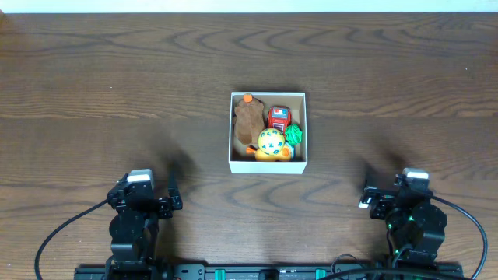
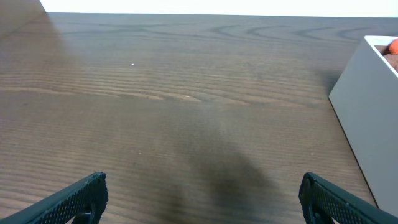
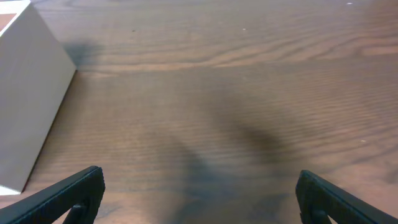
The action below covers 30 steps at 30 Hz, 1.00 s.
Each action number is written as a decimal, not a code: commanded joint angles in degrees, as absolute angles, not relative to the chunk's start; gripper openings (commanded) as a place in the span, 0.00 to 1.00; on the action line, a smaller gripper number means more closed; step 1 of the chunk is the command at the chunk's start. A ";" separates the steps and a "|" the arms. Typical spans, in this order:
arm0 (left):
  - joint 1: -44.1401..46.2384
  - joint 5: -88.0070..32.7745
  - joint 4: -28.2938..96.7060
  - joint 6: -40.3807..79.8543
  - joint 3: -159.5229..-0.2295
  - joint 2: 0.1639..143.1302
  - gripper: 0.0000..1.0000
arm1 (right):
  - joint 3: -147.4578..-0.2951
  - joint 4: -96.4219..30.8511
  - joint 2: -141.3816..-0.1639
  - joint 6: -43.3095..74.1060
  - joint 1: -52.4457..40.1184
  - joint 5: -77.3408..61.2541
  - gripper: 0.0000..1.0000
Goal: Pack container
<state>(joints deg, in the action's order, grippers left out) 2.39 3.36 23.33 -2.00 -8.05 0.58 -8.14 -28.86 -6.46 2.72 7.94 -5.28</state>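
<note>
The container (image 1: pixel 232 132), a square white box, stands at the table's middle. It holds a brown plush toy (image 1: pixel 248 120), a red toy (image 1: pixel 278 117), a yellow ball with green spots (image 1: pixel 271 141) and a green toy (image 1: pixel 295 134). My left gripper (image 1: pixel 171 201) is open and empty at the front left, well clear of the box. My right gripper (image 1: pixel 366 198) is open and empty at the front right. The box's white wall shows at the right of the left wrist view (image 2: pixel 367 118) and at the left of the right wrist view (image 3: pixel 28 93).
Dark wood table (image 1: pixel 117 93) all round the box. The arm bases and black cables (image 1: pixel 62 233) sit at the front edge.
</note>
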 commanded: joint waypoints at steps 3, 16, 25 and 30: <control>2.15 3.42 23.44 -2.76 -6.94 0.27 0.98 | -7.81 -27.86 -4.34 1.61 5.98 -6.87 0.99; 2.15 3.42 23.44 -2.76 -6.94 0.27 0.98 | -7.81 -27.86 -0.27 1.63 2.39 -6.90 0.99; 2.15 3.42 23.44 -2.76 -6.94 0.27 0.98 | -7.81 -27.88 -0.32 1.63 2.39 -6.90 0.99; 2.15 3.42 23.44 -2.76 -6.94 0.27 0.98 | -7.81 -27.88 -0.32 1.63 2.39 -6.90 0.99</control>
